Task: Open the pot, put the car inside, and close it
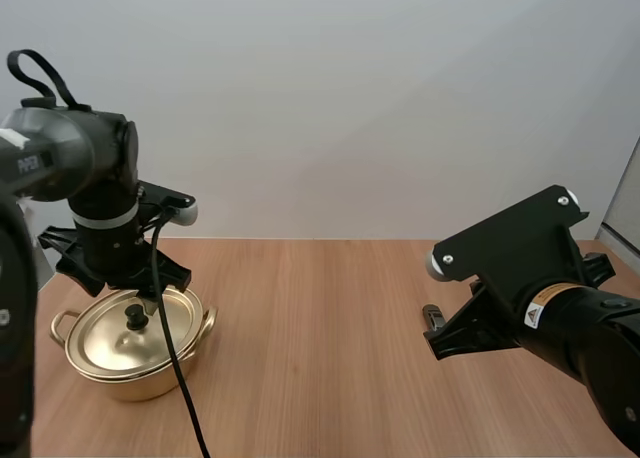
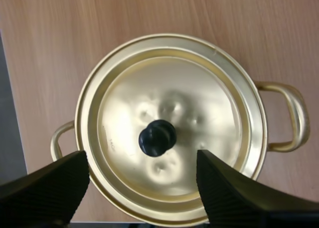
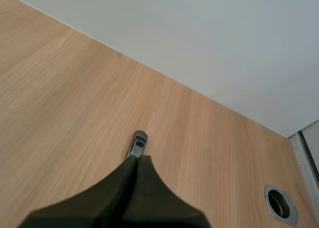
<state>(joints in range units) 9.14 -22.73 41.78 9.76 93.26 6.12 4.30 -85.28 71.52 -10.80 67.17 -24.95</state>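
Lower left: left gripper [image 2: 141,161] spread open over lidded pot [image 1: 135,363], knob [image 2: 157,137] between fingers [image 2: 55,183] | Right of centre: right gripper [image 3: 135,161] closed, fingers pressed together | car [image 3: 138,143] flat on table [image 1: 330,378], just beyond right fingertips, well apart from pot

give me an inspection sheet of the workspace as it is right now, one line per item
surface: wooden table, light grain
job's things: gold pot on the left side of the table, lid on, black knob at its centre; small grey car on the table on the right side
clutter: nothing seen
hands: left hand open, fingers apart above the lid, either side of the knob; right hand shut, tip just behind the car
cables: black cable hanging from the left arm, in front of the pot
surroundings: plain pale wall behind the table; round metal-rimmed hole in the table near its edge
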